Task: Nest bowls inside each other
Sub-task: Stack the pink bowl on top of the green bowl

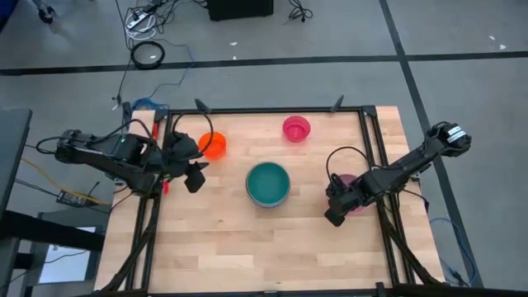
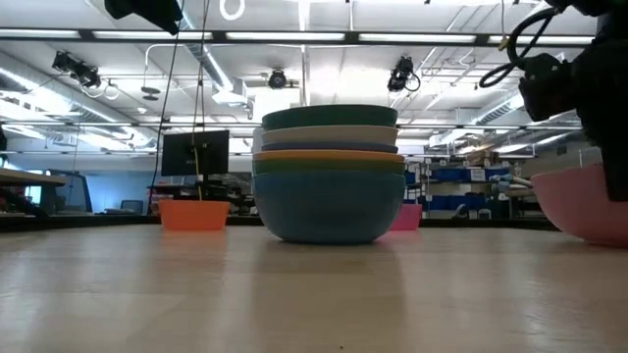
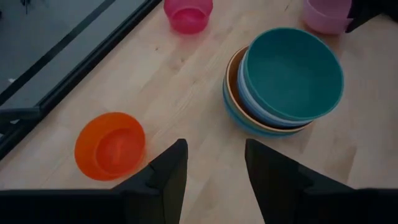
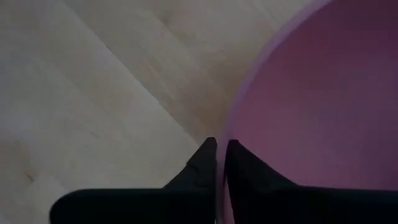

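Observation:
A stack of several nested bowls stands mid-table on its base, with a teal bowl innermost on top. A small orange bowl sits at the far left and a small magenta bowl at the far middle. The pink bowl sits on the table to the right of the stack, and my right gripper is shut on its rim. My left gripper hangs open above the table, between the orange bowl and the stack, with nothing between its fingers. My right gripper pinches the pink bowl's rim on the near side. One finger is inside the bowl and the other finger is outside. The fingers come from above, pointing steeply down. The bowl stands upright with its base on the table.
A black metal frame borders the table's far edge and both sides. Bare wood lies along the near half of the table. Cables and a dark box lie on the floor beyond the far edge.

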You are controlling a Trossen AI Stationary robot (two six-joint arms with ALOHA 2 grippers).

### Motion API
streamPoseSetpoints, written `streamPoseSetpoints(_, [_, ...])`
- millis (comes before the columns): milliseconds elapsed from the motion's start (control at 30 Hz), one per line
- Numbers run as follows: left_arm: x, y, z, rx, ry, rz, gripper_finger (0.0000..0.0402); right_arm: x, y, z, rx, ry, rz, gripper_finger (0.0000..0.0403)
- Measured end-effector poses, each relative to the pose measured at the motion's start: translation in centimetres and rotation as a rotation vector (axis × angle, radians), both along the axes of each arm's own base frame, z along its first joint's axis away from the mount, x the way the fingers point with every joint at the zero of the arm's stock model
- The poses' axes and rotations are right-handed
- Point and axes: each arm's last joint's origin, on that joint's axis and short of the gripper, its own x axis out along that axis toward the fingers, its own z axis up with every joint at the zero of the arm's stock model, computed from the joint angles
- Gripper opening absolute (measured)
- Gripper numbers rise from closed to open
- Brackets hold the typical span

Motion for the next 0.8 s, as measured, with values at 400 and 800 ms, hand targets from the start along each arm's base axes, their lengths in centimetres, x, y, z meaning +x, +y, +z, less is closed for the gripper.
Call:
streamPoseSetpoints(400, [0.0, 0.0, 0.0, 0.01, 0.001, 0.007, 0.017, 4.3, -0.3, 7.7, -0.194, -0.343, 0.138, 0.0])
streamPoseSetpoints(800, [-0.6, 0.6, -0.7, 0.152, 0.068, 0.097, 0.017, 11.2, -1.8, 14.8, -0.337, -0.746, 0.372, 0.0])
